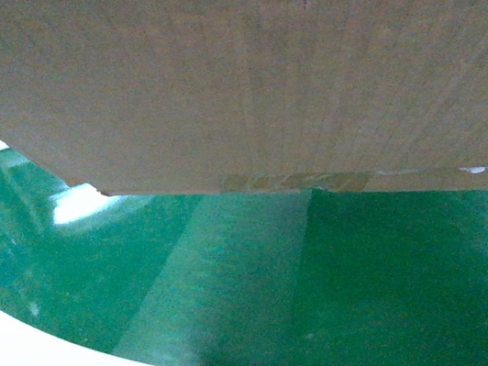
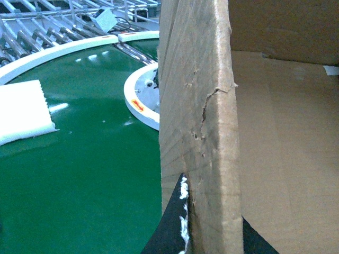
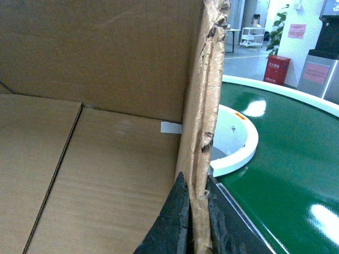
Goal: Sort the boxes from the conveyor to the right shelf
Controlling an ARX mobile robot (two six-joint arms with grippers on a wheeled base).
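Over the green conveyor (image 1: 267, 272), each tool pinches an opposite wall of the tilted box (image 1: 254, 70).

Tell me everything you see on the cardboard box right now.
The cardboard box is brown corrugated board, open-topped and empty inside, with ragged torn wall edges and clear tape on its bottom seam. It is tilted above the green conveyor. The left gripper and right gripper each pinch one side wall.

The green belt (image 1: 269, 281) is viewed from above by the head camera, very close behind the box (image 1: 254, 70). From each wrist, a box wall clamped in that claw is seen close up; box and belt are shared.
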